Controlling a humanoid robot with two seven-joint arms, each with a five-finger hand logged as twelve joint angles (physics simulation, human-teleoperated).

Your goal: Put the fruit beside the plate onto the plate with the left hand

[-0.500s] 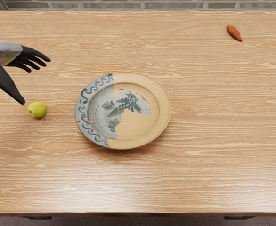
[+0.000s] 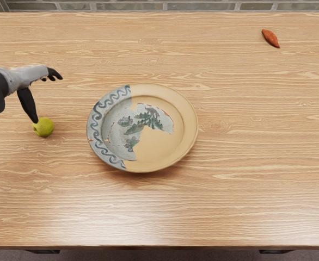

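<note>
A small yellow-green fruit (image 2: 43,128) lies on the wooden table, a short way left of the plate (image 2: 184,117). The plate is round and tan, with a grey-blue patterned left half and a leaf design, and nothing lies on it. My left hand (image 2: 38,92) comes in from the left edge and hovers just above the fruit. Its dark thumb points down and reaches the fruit's top left, while the other fingers (image 2: 53,74) stretch to the right. The hand is open and holds nothing. My right arm does not show.
A small orange-red pointed object (image 2: 270,37) lies near the table's far right. The table's front edge (image 2: 159,246) runs along the bottom, and a brick wall borders the far side.
My left hand has turned and moved to the right and down, so its thumb now reaches the fruit. The fruit and plate have not moved.
</note>
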